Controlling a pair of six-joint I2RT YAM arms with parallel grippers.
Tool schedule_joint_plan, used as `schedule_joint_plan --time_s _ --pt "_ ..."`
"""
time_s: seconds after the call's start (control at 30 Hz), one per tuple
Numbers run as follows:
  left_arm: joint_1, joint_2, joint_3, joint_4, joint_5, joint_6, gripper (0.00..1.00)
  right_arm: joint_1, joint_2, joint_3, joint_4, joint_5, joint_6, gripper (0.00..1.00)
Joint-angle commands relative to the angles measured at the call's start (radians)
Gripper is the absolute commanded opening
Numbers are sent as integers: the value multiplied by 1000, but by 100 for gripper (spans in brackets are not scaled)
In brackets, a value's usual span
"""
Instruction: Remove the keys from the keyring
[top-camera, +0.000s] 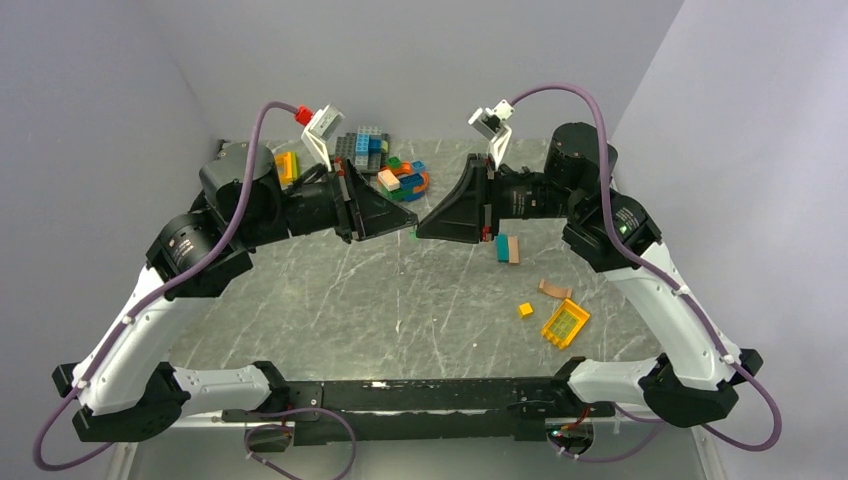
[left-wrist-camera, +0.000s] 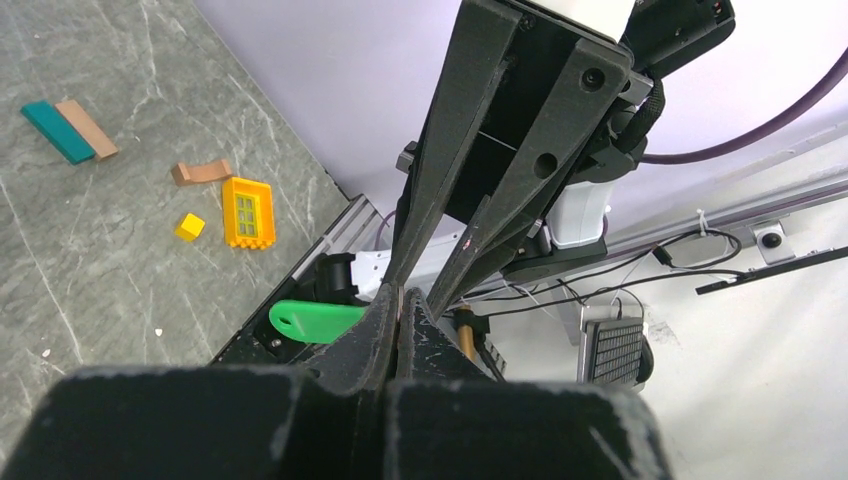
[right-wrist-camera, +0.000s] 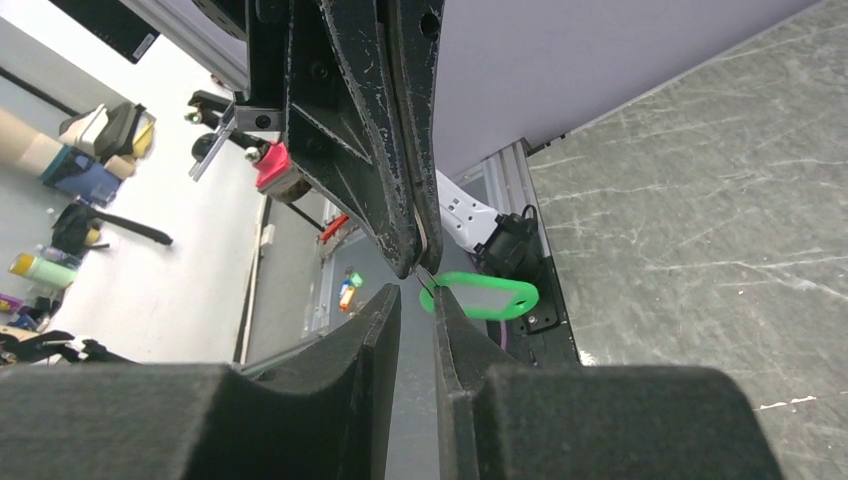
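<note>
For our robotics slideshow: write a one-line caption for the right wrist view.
Shut left gripper dangles a keyring with green tag before the slightly open right gripper.

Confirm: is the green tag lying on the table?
No, the green tag dangles in mid-air by its ring from the shut left claw.
</note>
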Motion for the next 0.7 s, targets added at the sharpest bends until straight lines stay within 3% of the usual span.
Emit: schedule_joint_plan --time_s 0.0,0.17,0.27,0.37,0.53,0.67 --pt "-2 6 -3 59 8 -10 0 8 17 32 43 23 -15 22" --pt "-1 10 17 50 7 -5 0 8 23 42 21 45 -34 23" --pt "-2 13 28 42 6 -2 0 8 25 48 8 56 -45 38" --pt "-2 11 30 43 4 -1 0 8 26 57 -5 68 -55 45" --pt "-2 8 27 50 6 -4 0 8 35 67 -11 73 -58 46" --pt "-1 6 32 42 4 3 0 8 35 68 -7 69 -59 37"
